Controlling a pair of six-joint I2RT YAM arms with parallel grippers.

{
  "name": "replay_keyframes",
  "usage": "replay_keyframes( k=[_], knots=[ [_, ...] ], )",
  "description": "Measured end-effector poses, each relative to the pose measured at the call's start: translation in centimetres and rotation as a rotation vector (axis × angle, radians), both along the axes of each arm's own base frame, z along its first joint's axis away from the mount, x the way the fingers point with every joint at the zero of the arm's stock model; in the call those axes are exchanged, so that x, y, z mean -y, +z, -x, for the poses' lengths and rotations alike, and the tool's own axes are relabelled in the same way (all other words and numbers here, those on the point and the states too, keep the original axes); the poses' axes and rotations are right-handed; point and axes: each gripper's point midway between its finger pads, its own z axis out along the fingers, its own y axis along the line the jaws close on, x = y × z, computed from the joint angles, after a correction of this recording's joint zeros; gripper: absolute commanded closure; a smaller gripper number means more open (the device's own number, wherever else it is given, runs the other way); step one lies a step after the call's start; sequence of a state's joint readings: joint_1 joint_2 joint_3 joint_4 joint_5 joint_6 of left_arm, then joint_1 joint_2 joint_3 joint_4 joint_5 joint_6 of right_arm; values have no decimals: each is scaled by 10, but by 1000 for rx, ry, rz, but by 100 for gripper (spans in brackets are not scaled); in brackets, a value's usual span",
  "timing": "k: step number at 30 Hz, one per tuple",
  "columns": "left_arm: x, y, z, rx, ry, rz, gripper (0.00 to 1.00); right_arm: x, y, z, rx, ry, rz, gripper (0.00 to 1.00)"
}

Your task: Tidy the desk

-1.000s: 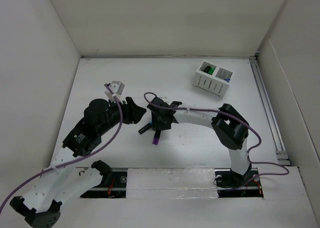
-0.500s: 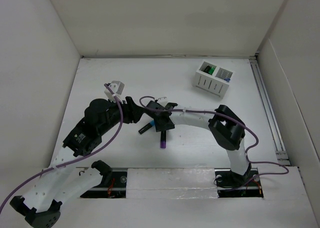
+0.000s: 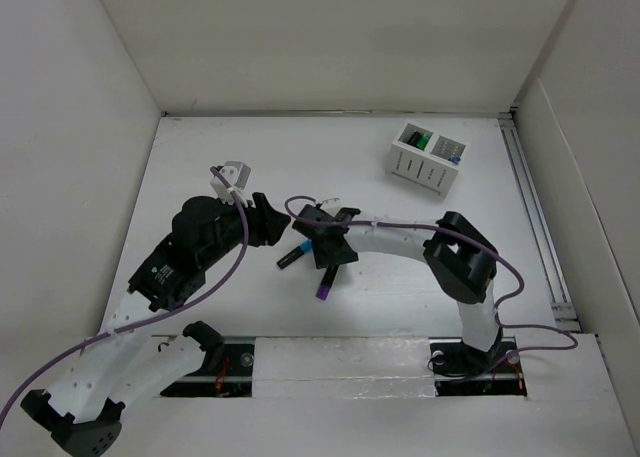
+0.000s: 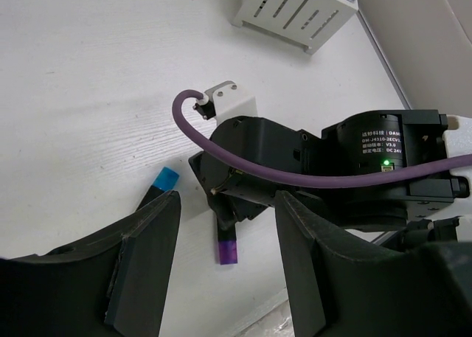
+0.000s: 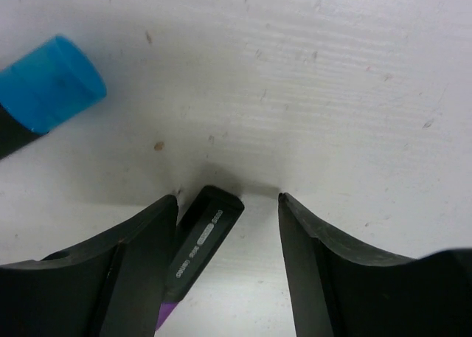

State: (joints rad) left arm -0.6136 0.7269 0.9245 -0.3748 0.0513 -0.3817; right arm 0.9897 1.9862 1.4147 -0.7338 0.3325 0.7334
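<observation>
On the white desk (image 3: 200,167) lie two black markers. The purple-capped one (image 3: 322,283) (image 5: 199,241) lies between the fingers of my right gripper (image 3: 326,261) (image 5: 228,198), which is open and low over the desk; the marker rests against the left finger (image 5: 140,256), with a gap to the other finger. The blue-capped marker (image 3: 290,256) (image 5: 48,94) lies just to the left. My left gripper (image 3: 268,224) (image 4: 228,200) hovers open and empty beside the right gripper, looking at its wrist (image 4: 258,167) and at the purple cap (image 4: 227,250).
A white slotted holder box (image 3: 427,157) (image 4: 295,9) stands at the back right with green and blue items in it. A small white block (image 3: 232,175) sits on the left arm. White walls close in the desk, and a rail (image 3: 530,207) runs along the right side.
The right gripper has shifted slightly and the purple-capped marker has swung and moved a little toward the near edge. The left arm has stayed put.
</observation>
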Motion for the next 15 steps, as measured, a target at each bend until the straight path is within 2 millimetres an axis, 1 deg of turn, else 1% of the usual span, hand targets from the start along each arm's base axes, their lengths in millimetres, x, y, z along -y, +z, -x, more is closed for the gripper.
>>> replay_keyframes(
  k=[2, 5, 7, 9, 12, 15],
  knots=[
    [0, 0, 0, 1, 0, 1, 50, 3, 1, 2, -7, -5, 7, 32],
    [0, 1, 1, 4, 0, 3, 50, 9, 5, 8, -22, -3, 11, 32],
    [-1, 2, 1, 6, 0, 3, 50, 12, 12, 13, -28, -2, -5, 33],
    [-1, 2, 1, 6, 0, 5, 50, 13, 23, 19, -39, 0, -43, 40],
    [-1, 3, 2, 8, 0, 6, 50, 8, 36, 28, -59, 3, -105, 48],
    [0, 3, 3, 10, -7, 6, 50, 4, 40, 34, -72, 11, -125, 58]
  ],
)
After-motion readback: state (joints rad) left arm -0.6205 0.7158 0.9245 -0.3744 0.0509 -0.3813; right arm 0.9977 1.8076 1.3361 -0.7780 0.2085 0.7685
